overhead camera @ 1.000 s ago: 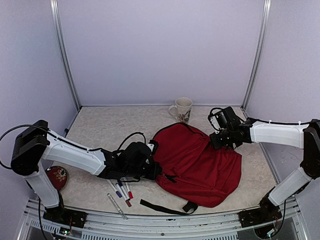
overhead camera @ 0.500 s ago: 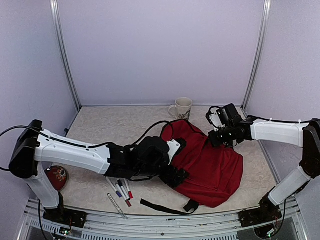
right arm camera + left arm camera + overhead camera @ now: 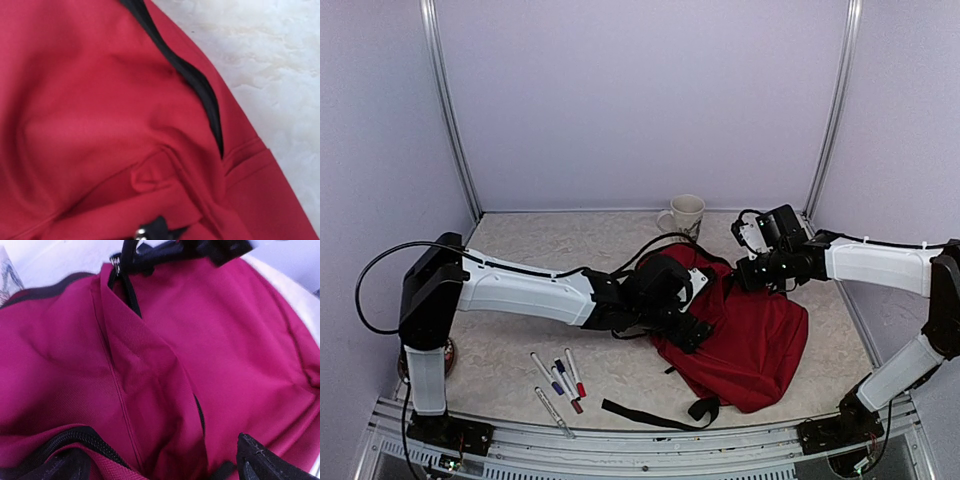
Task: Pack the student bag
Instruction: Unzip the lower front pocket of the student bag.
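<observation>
The student bag [image 3: 755,340] is a large dark-red backpack lying right of centre. My left gripper [image 3: 688,330] is moving over its left side, open. In the left wrist view red fabric [image 3: 165,365] fills the space between the two dark fingertips [image 3: 260,460], with a black zipper [image 3: 65,437] at the lower left; nothing is gripped. My right gripper [image 3: 745,275] is shut on the bag's top edge, pinching fabric by a zipper pull [image 3: 116,262]. The right wrist view shows bunched red cloth [image 3: 100,125] and a black zipper line [image 3: 200,90].
A patterned white mug [image 3: 686,216] stands at the back behind the bag. Several markers [image 3: 560,375] lie near the front left. A black strap [image 3: 650,415] trails from the bag toward the front edge. Metal frame posts [image 3: 828,110] stand at the back corners.
My left gripper has opened, and its arm has swung right and farther onto the bag. The bag's left side has shifted right and bunched up. The right gripper holds almost still.
</observation>
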Available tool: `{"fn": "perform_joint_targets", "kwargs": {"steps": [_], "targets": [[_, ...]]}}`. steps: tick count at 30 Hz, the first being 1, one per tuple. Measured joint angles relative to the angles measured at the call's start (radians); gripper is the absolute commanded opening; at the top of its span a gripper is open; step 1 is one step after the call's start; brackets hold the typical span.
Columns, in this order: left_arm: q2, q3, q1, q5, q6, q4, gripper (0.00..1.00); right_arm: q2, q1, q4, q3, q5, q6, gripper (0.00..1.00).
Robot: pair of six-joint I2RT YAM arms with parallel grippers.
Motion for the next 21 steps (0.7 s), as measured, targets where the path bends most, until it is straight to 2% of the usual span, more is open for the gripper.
{"fn": "perform_joint_targets", "kwargs": {"steps": [3, 6, 11, 14, 16, 18, 21], "targets": [[-0.124, -0.13, 0.0, 0.001, 0.003, 0.086, 0.99, 0.0, 0.0, -0.001, 0.0, 0.002, 0.002, 0.0], [-0.335, -0.334, 0.006, -0.012, -0.026, 0.229, 0.99, 0.0, -0.001, -0.004, 0.0, 0.008, 0.002, 0.0], [-0.71, -0.623, 0.028, -0.135, -0.13, 0.405, 0.99, 0.0, -0.001, -0.011, 0.0, 0.021, -0.002, 0.0], [-0.848, -0.738, 0.04, -0.23, -0.204, 0.454, 0.95, 0.0, -0.001, -0.012, 0.0, 0.023, -0.003, 0.0], [-0.882, -0.785, 0.044, -0.274, -0.235, 0.459, 0.93, 0.0, -0.001, -0.012, 0.0, 0.021, -0.003, 0.0], [-0.851, -0.777, 0.042, -0.29, -0.245, 0.447, 0.92, 0.0, -0.001, -0.012, 0.0, 0.018, -0.003, 0.0], [-0.672, -0.614, 0.022, -0.291, -0.221, 0.381, 0.99, -0.002, -0.001, -0.013, 0.0, 0.013, -0.003, 0.0]]}}
